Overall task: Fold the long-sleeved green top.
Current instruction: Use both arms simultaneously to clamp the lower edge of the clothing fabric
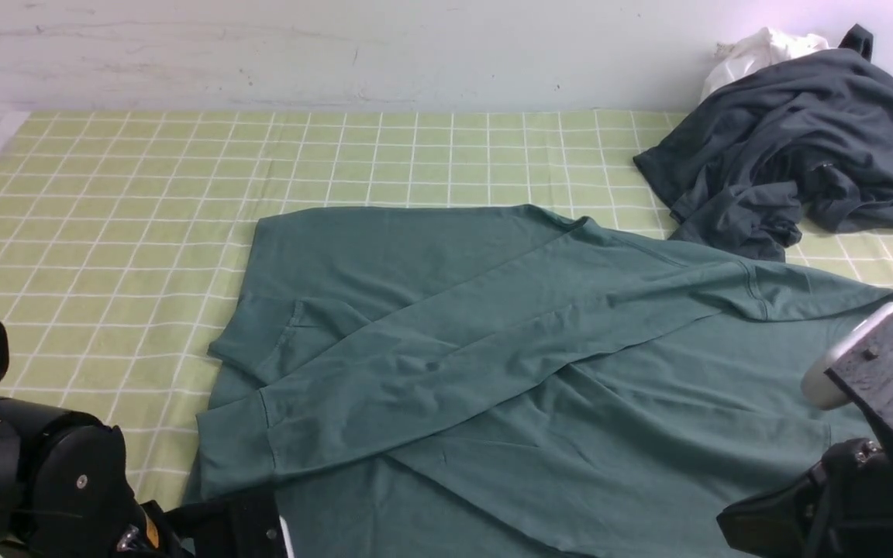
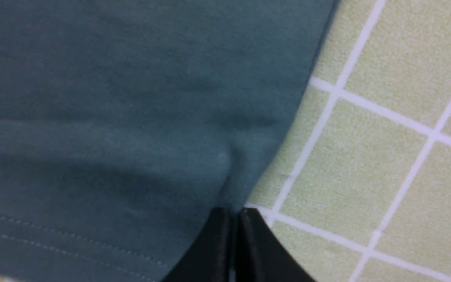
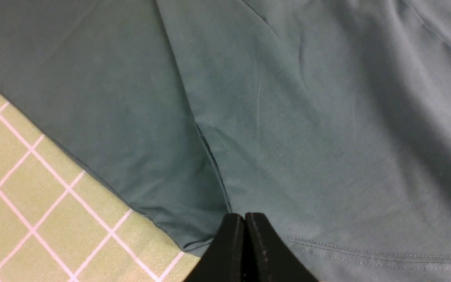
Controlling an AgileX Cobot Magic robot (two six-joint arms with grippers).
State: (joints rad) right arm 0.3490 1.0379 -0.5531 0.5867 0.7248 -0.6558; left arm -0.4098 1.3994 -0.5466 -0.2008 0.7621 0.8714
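Note:
The green long-sleeved top [image 1: 539, 372] lies flat on the checked cloth in the front view, with both sleeves folded across its body and one ribbed cuff [image 1: 233, 446] at the near left. My left gripper [image 2: 233, 212] is shut on the top's side edge [image 2: 249, 172] near the stitched hem, and the fabric puckers at its tips. My right gripper [image 3: 245, 215] is shut on the top [image 3: 288, 137] at a fold just above the hem stitching. In the front view the arm bodies show, the left arm [image 1: 36, 480] and the right arm [image 1: 873, 434], the right one with its gripper fingers.
A dark charcoal-grey garment [image 1: 795, 147] lies crumpled at the far right, with a small white cloth [image 1: 764, 50] behind it. The yellow-green checked tablecloth [image 1: 105, 194] covers the table up to the white wall [image 1: 338, 46].

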